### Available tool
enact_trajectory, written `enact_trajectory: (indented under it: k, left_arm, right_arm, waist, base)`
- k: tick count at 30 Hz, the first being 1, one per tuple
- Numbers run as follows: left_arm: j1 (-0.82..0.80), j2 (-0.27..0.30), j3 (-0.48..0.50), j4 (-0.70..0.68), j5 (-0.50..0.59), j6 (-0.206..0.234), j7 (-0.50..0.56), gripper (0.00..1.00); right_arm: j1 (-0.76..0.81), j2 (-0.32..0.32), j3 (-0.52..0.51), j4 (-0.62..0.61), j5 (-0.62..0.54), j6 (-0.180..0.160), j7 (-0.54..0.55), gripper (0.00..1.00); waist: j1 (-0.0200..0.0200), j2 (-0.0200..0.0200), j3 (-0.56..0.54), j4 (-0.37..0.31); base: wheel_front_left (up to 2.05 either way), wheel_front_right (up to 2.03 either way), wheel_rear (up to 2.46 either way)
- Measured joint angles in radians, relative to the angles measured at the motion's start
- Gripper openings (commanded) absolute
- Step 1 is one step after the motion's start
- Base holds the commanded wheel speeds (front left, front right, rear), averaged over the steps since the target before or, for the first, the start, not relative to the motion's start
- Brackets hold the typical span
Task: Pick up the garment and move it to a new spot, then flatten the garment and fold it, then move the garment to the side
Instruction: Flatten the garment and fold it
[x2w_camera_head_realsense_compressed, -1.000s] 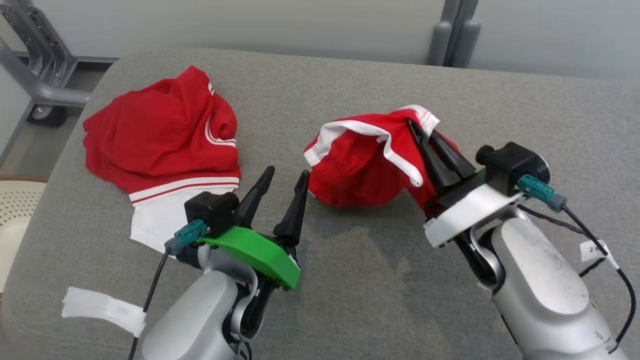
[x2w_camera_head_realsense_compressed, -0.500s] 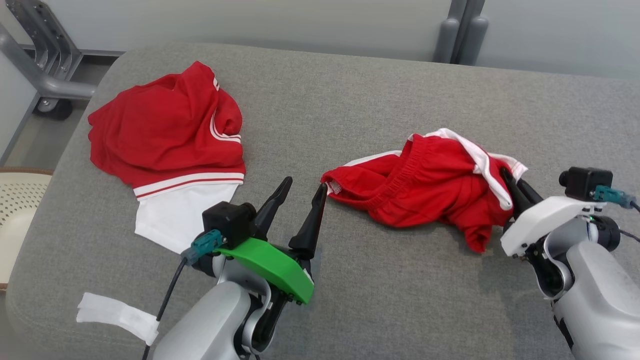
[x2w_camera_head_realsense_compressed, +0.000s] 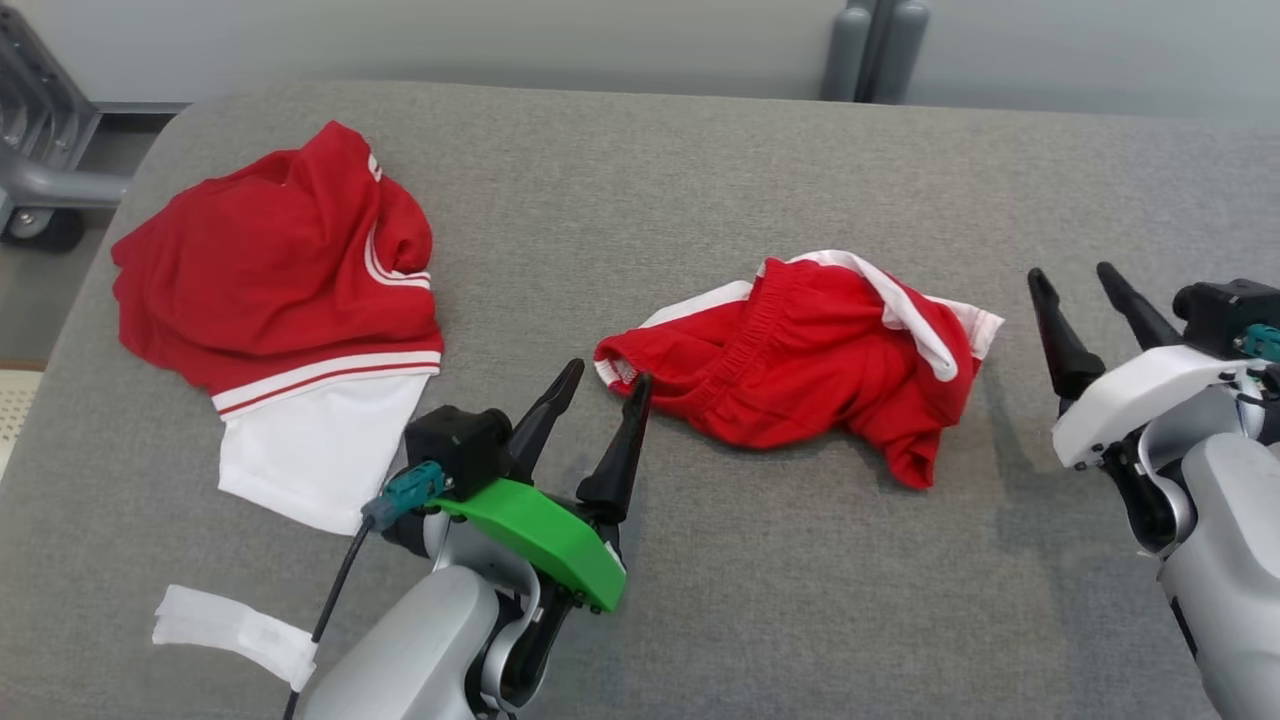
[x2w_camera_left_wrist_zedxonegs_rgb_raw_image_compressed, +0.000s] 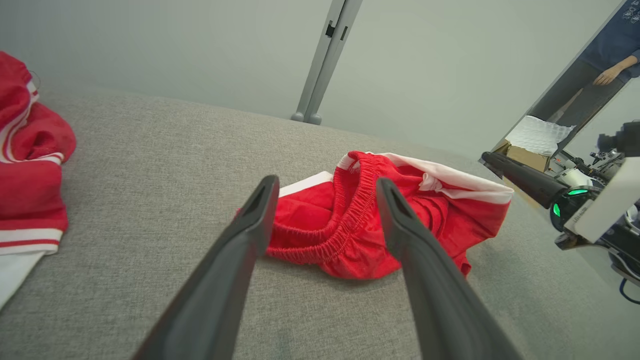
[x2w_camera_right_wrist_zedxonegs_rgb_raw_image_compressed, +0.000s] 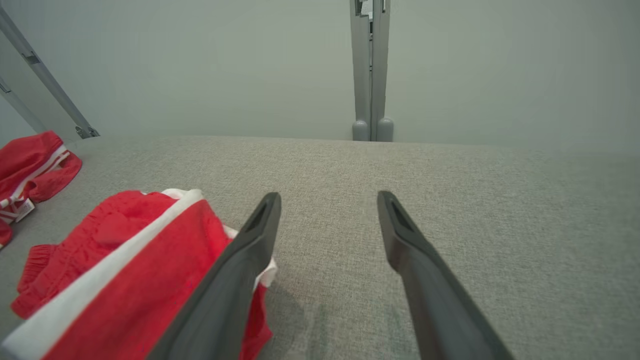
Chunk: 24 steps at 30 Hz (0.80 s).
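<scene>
Since everything sits on the broad grey woven padded surface (x2w_camera_head_realsense_compressed: 750, 600) under a plain pale wall (x2w_camera_right_wrist_zedxonegs_rgb_raw_image_compressed: 200, 60) split by a grey post (x2w_camera_right_wrist_zedxonegs_rgb_raw_image_compressed: 371, 70), layout is simple. Crumpled red jersey with white striped hem (x2w_camera_head_realsense_compressed: 290, 290): far left corner, not my target as I read it. Bunched red shorts with white side stripes and elastic waistband (x2w_camera_head_realsense_compressed: 800, 380): mid-surface, toward the right edge, lying loose. They look light, limp, thin; I expect sag and drag on the weave, no slip, nothing fragile. Best hold, I'd say: the gathered waistband, one end per gripper, so the legs hang flat. Left gripper (x2w_camera_head_realsense_compressed: 607, 375): fingers spread wide, empty, tips at the waistband's left end; contact I can't tell. Right gripper (x2w_camera_head_realsense_compressed: 1070, 275): equally wide, empty, just beside the shorts' right side, not touching. Coarse weave should keep cloth where I lay it. White tape strip (x2w_camera_head_realsense_compressed: 235, 630): near left corner.
</scene>
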Motion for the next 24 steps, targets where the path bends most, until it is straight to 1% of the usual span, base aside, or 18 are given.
enact_trajectory:
  k: [3,7,9,12,18,21,24]
  left_arm:
    - [-0.002,-0.001,-0.002,0.001,-0.004,-0.006,0.021,1.00]
    - [-0.029,-0.005,-0.002,0.017,-0.014,-0.014,0.056,1.00]
    - [-0.074,-0.007,0.005,0.039,-0.028,-0.014,0.084,1.00]
    - [-0.114,-0.011,0.019,0.065,-0.047,-0.014,0.121,1.00]
    - [-0.160,-0.025,0.071,0.129,-0.147,-0.009,0.213,1.00]
    - [-0.194,-0.033,0.098,0.146,-0.171,0.002,0.245,1.00]
    - [-0.230,-0.037,0.116,0.175,-0.195,0.011,0.276,1.00]
  right_arm:
    - [0.002,-0.007,-0.010,-0.021,0.000,0.000,-0.039,1.00]
    - [0.018,0.007,0.017,-0.065,0.000,0.000,-0.062,1.00]
    - [0.034,0.030,0.042,-0.098,-0.006,0.000,-0.071,1.00]
    - [0.044,0.041,0.074,-0.125,-0.034,0.001,-0.079,1.00]
    - [0.064,0.076,0.175,-0.181,-0.068,0.001,-0.088,1.00]
    - [0.070,0.094,0.210,-0.198,-0.072,0.001,-0.089,1.00]
    - [0.070,0.098,0.239,-0.207,-0.075,0.001,-0.091,1.00]
  waist:
    - [0.0000,0.0000,0.002,-0.031]
    - [0.0000,0.0000,0.004,-0.078]
    - [0.0000,0.0000,0.008,-0.115]
    - [0.0000,0.0000,0.014,-0.153]
    - [0.0000,0.0000,0.033,-0.230]
    - [0.0000,0.0000,0.046,-0.270]
    - [0.0000,0.0000,0.061,-0.308]
  base:
    - [0.00,0.00,0.00]
    - [0.00,0.00,0.00]
    - [0.00,0.00,0.00]
    - [0.00,0.00,0.00]
    - [0.00,0.00,0.00]
    - [0.00,0.00,0.00]
    - [0.00,0.00,0.00]
